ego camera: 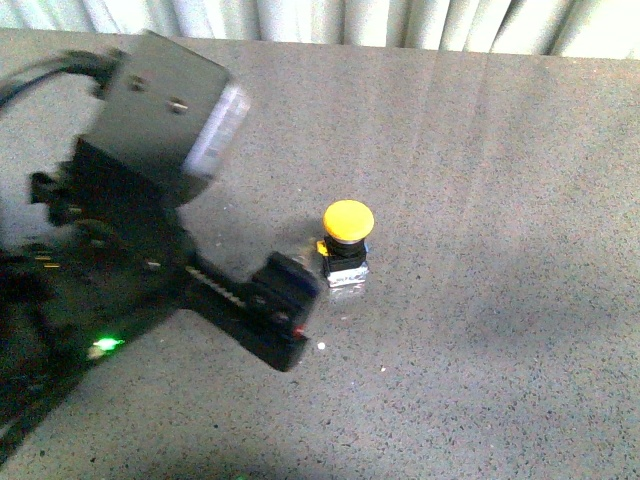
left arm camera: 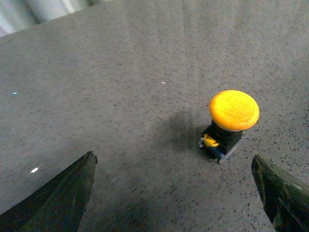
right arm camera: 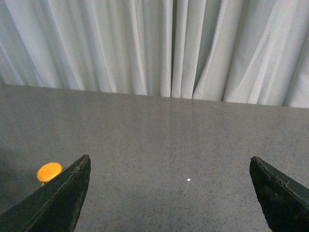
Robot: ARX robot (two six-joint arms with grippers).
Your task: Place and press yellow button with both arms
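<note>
The yellow button (ego camera: 347, 240) stands upright on the grey speckled table (ego camera: 500, 330), near the middle, with its round cap up and a small yellow tab at its side. My left gripper (ego camera: 262, 305) hovers just left of it, open, and touches nothing. In the left wrist view the button (left arm camera: 231, 118) sits a little beyond the open left gripper (left arm camera: 174, 193), nearer one fingertip (left arm camera: 270, 188). The right arm is out of the front view. In its wrist view the right gripper (right arm camera: 170, 193) is open over bare table, and the button's cap (right arm camera: 49, 171) peeks past one finger (right arm camera: 67, 198).
A pale pleated curtain (right arm camera: 169, 48) hangs behind the table's far edge (ego camera: 400, 48). The bulky left arm with its green light (ego camera: 103, 345) fills the near-left part of the front view.
</note>
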